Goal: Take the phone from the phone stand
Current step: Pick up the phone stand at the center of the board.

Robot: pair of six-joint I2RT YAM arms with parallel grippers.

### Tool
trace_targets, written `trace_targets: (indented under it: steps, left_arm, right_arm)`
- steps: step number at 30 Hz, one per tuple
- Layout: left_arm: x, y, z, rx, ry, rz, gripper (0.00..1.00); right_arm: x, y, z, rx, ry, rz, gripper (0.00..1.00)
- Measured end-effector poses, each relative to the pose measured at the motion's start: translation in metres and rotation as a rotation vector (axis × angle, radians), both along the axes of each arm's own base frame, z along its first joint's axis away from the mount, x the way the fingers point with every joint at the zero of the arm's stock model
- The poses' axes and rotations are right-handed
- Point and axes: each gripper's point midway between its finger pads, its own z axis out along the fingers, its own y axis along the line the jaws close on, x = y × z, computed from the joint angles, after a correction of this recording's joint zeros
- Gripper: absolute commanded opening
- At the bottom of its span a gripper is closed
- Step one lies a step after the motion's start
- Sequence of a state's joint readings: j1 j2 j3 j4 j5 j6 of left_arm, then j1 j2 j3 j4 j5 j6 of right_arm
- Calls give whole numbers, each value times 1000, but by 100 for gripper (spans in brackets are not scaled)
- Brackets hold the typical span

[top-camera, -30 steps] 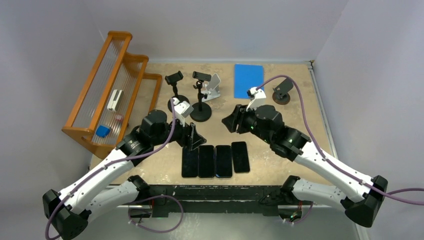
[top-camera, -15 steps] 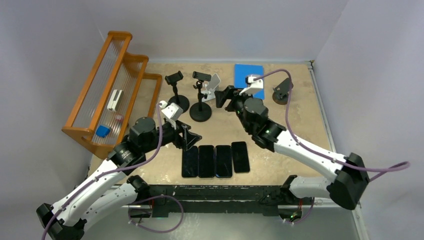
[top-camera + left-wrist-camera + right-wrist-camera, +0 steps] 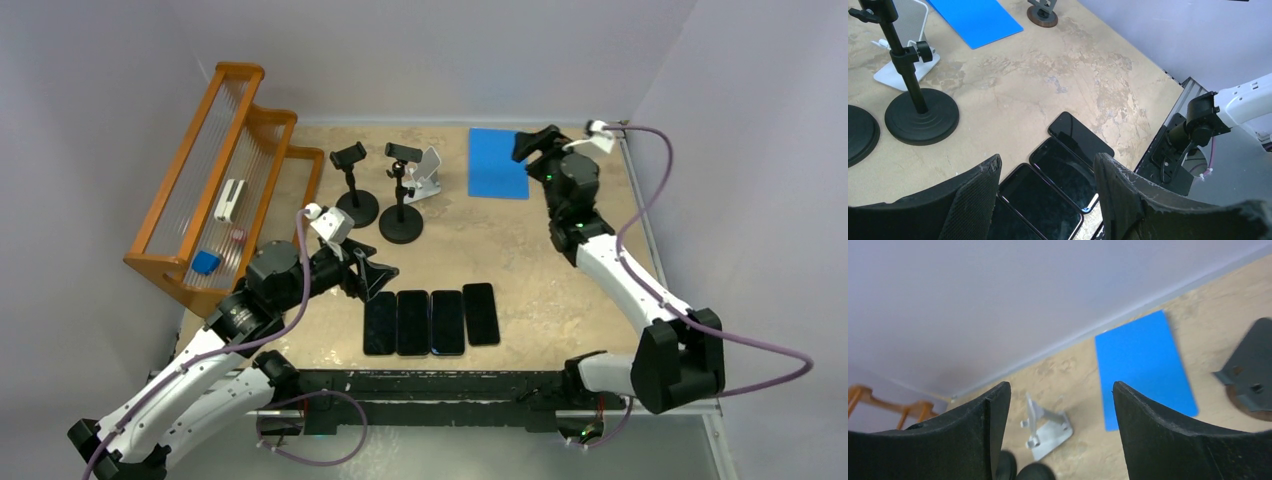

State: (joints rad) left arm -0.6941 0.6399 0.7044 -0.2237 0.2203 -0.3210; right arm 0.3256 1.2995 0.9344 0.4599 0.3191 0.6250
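Observation:
Several black phones lie flat side by side near the table's front; they also show in the left wrist view. None of the stands I see holds a phone: two black pole stands, a silver folding stand and a small black stand. My left gripper is open and empty, hovering just left of the phone row. My right gripper is open and empty, raised at the back right over the blue mat's right edge, facing the silver stand.
An orange wooden rack with small items stands along the left side. The blue mat lies flat at the back. The walls close in behind and to the right of the right arm.
The right arm swung from the table's middle up to the blue mat's right edge. The left gripper drew back slightly to the left. The phones have not moved.

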Motion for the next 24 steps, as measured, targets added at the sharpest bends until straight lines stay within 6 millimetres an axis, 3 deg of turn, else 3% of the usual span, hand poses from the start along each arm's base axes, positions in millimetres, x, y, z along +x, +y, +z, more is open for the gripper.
trace_targets:
  steps: [5,14,24]
  left_arm:
    - [-1,0,1,-3,-2,-5,66]
    - [-5,0,5,-14,-10,-19,66]
    - [-2,-3,-3,-2,21,-16,66]
  right_arm:
    - [4,-73,0,77,-39,-140,75]
    - [-7,-190,-27,215,-101,-353,74]
    - [7,-215,-36,197,-146,-332,76]
